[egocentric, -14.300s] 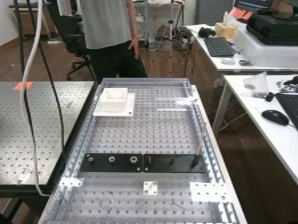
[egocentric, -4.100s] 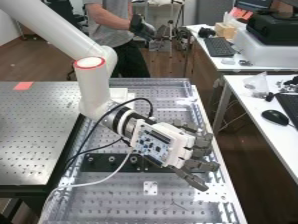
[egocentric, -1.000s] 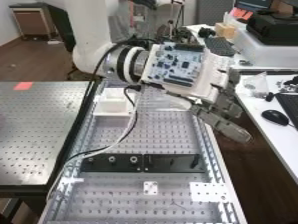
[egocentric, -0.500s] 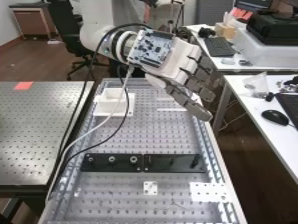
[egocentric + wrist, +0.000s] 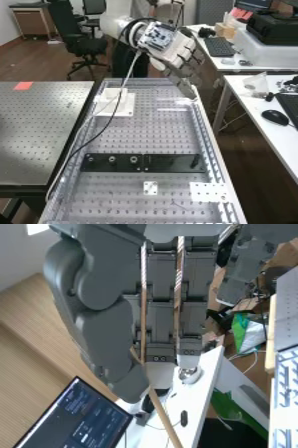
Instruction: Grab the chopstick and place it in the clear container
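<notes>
We're pinching the chopsticks (image 5: 178, 314) in the part-closed robot hand (image 5: 175, 56), thumb opposing fingers, at one o'clock in the high view, probably up there for drop-off clearance.

Slim brown stick (image 5: 161, 416): wood-like, smooth, matt. Dark grey fingers (image 5: 189, 72): matt, plastic-looking, smooth-faced. Silvery perforated bench (image 5: 159, 137): metal, soft sheen. Long black rectangular plate (image 5: 174, 163): smooth, faintly glossy. White square block (image 5: 110, 93): plastic-looking, matt, smooth.
</notes>
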You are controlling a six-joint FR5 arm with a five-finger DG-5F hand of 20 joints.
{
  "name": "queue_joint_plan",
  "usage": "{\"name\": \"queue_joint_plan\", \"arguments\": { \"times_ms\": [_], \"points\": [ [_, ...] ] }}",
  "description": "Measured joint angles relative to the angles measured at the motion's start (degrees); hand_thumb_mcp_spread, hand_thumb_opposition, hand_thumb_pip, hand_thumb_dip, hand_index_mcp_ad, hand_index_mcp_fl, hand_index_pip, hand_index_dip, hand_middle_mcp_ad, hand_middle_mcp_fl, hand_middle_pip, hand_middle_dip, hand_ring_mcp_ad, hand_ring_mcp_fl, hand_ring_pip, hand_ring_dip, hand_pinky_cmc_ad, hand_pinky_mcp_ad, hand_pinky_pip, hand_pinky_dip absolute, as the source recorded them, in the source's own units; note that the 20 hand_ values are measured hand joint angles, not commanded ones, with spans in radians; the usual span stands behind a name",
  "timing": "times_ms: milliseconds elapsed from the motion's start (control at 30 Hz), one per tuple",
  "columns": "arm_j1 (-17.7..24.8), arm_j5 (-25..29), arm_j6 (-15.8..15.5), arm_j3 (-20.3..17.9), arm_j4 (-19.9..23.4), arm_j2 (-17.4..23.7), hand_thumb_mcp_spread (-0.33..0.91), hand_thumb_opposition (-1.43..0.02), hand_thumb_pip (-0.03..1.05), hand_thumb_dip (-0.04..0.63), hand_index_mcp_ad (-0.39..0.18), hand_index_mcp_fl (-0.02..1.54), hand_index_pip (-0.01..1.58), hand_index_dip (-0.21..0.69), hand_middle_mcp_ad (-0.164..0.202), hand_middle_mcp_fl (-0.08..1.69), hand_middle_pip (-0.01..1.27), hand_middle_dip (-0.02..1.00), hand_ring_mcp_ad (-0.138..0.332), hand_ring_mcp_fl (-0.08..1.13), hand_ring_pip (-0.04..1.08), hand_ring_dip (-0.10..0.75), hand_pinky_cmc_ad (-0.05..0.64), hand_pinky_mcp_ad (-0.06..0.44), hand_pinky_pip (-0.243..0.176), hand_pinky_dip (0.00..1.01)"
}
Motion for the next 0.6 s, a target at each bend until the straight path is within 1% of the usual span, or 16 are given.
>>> {"name": "queue_joint_plan", "arguments": {
  "times_ms": [100, 233, 333, 400, 533, 600],
  "points": [
    [1.7, 1.0, 0.2, 1.8, -3.1, -1.0, 0.68, -1.08, 0.52, 0.283, -0.028, 1.02, 0.86, 0.126, 0.040, 1.15, 0.54, 0.65, 0.051, 0.93, 0.10, 0.506, 0.358, 0.293, 0.065, 0.18],
    [2.9, 1.3, 0.1, 3.0, -4.9, -1.5, 0.68, -1.08, 0.52, 0.283, -0.028, 1.02, 0.86, 0.126, 0.040, 1.15, 0.54, 0.65, 0.051, 0.93, 0.09, 0.506, 0.354, 0.295, 0.065, 0.18],
    [3.8, 1.2, -0.1, 4.2, -7.3, -2.1, 0.68, -1.08, 0.52, 0.283, -0.028, 1.02, 0.86, 0.126, 0.040, 1.15, 0.54, 0.65, 0.051, 0.93, 0.10, 0.506, 0.354, 0.295, 0.065, 0.18],
    [4.5, 0.8, -0.1, 5.6, -9.9, -2.8, 0.68, -1.08, 0.52, 0.283, -0.028, 1.02, 0.86, 0.126, 0.040, 1.15, 0.54, 0.65, 0.051, 0.93, 0.10, 0.506, 0.356, 0.295, 0.065, 0.18],
    [5.2, -0.2, -0.8, 7.5, -12.7, -3.8, 0.68, -1.08, 0.52, 0.283, -0.037, 1.02, 0.86, 0.126, 0.042, 1.15, 0.54, 0.65, 0.051, 0.93, 0.09, 0.506, 0.354, 0.295, 0.065, 0.18],
    [5.5, -1.1, -1.5, 8.9, -14.8, -4.6, 0.68, -1.08, 0.52, 0.283, -0.037, 1.02, 0.86, 0.126, 0.042, 1.15, 0.54, 0.65, 0.051, 0.93, 0.09, 0.506, 0.356, 0.295, 0.065, 0.18]
  ]
}}
